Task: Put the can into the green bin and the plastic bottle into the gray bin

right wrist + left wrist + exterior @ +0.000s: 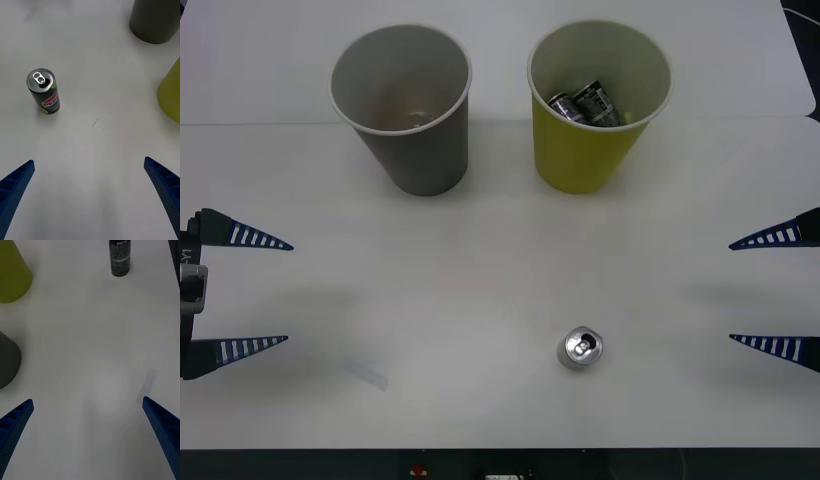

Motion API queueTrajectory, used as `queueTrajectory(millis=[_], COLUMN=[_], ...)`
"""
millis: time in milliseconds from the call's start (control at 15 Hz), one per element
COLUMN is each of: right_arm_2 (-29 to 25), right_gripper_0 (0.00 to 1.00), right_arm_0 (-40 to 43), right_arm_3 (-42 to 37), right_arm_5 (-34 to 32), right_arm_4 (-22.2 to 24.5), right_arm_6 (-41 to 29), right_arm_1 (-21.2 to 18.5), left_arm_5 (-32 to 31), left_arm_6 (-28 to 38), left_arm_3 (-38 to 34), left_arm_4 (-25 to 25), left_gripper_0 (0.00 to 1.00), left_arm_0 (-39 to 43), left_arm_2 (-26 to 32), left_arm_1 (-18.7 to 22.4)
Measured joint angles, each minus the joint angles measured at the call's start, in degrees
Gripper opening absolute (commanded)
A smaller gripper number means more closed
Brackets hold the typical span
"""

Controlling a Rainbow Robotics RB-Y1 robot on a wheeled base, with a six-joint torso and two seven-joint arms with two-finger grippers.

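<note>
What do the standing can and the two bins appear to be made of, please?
The can looks like metal: shiny silver top, pull tab, glossy printed body. The green bin and gray bin look like matte paper cups with rolled rims, though coated paper or plastic is possible.

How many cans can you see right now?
3: one small black drink can standing upright on the white table, and two dark cans inside the yellow-green paper cup. More may lie hidden beneath them.
</note>
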Motion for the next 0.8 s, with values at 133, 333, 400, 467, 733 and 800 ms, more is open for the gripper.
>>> queueTrajectory(millis=[133,333,400,467,733,800], right_arm_2=[0.28,0.41,0.42,0.42,0.42,0.42], right_gripper_0=[1.0,1.0,1.0,1.0,1.0,1.0], right_arm_0=[0.0,0.18,0.4,0.56,0.56,0.56], right_arm_3=[0.2,0.43,0.74,1.32,4.54,5.51], right_arm_5=[0.24,0.36,0.33,0.05,-3.08,-3.72], right_arm_4=[-0.09,-1.22,-1.59,-1.96,-2.69,-2.84], right_arm_6=[0.32,0.97,1.14,1.41,2.96,3.53], right_arm_1=[0.15,0.37,0.77,1.9,8.84,10.73], left_arm_5=[0.0,0.0,0.0,0.0,0.0,0.0], left_arm_6=[0.0,0.0,0.0,0.0,0.0,0.0], left_arm_3=[0.0,0.0,0.0,0.0,0.0,0.0], left_arm_4=[0.0,0.0,0.0,0.0,0.0,0.0], left_gripper_0=[1.0,1.0,1.0,1.0,1.0,1.0], left_arm_0=[0.0,0.0,0.0,0.0,0.0,0.0], left_arm_2=[0.0,0.0,0.0,0.0,0.0,0.0], left_arm_1=[0.0,0.0,0.0,0.0,0.0,0.0])
